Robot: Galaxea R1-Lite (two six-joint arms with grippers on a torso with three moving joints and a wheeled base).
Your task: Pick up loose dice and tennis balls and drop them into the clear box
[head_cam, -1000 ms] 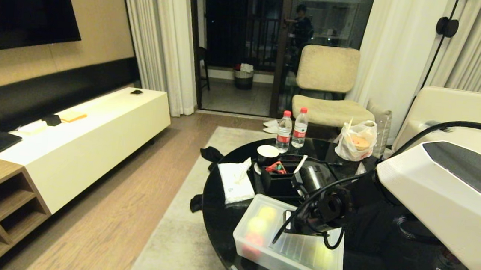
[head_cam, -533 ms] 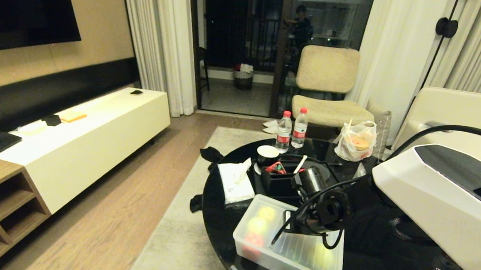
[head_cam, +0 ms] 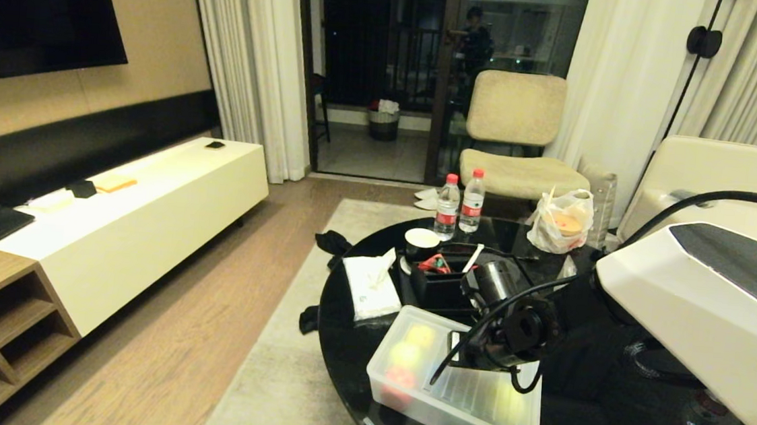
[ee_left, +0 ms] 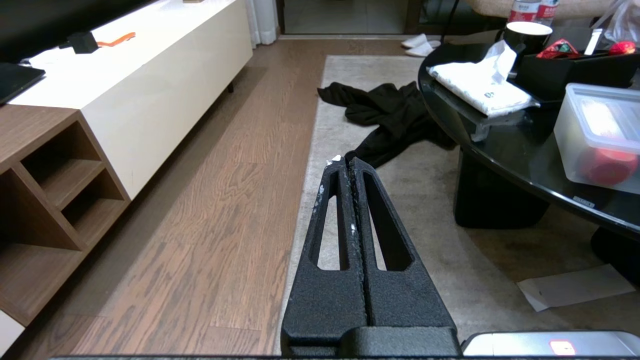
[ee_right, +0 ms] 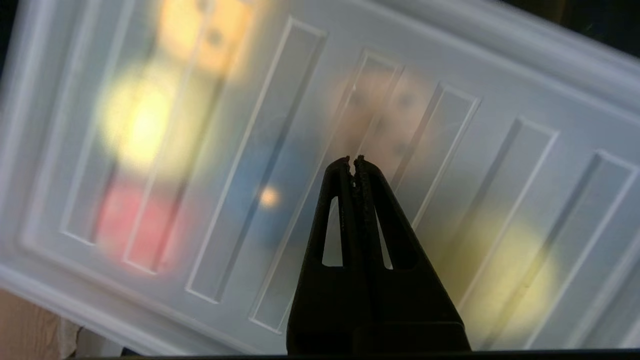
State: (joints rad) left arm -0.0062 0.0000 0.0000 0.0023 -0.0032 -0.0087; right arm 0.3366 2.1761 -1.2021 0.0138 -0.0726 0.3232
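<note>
Black glass round table [head_cam: 341, 345] carries the clear box [head_cam: 392, 382] near its front edge, ribbed lid [ee_right: 450, 150] on; tennis balls [ee_right: 135, 120] and tan dice [ee_right: 385, 115] show blurred through it, so collecting looks mostly done; right gripper [ee_right: 353, 161] clenched empty above the lid; left gripper [ee_left: 345, 159] clenched, parked over the floor.

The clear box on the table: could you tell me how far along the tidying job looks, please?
Done: the clear box has its ribbed lid on, with tennis balls and a die blurred beneath. In hand: nothing; the right tool is shut, empty, over the lid; the left tool is parked over the rug. Left: no loose dice or balls visible.
</note>
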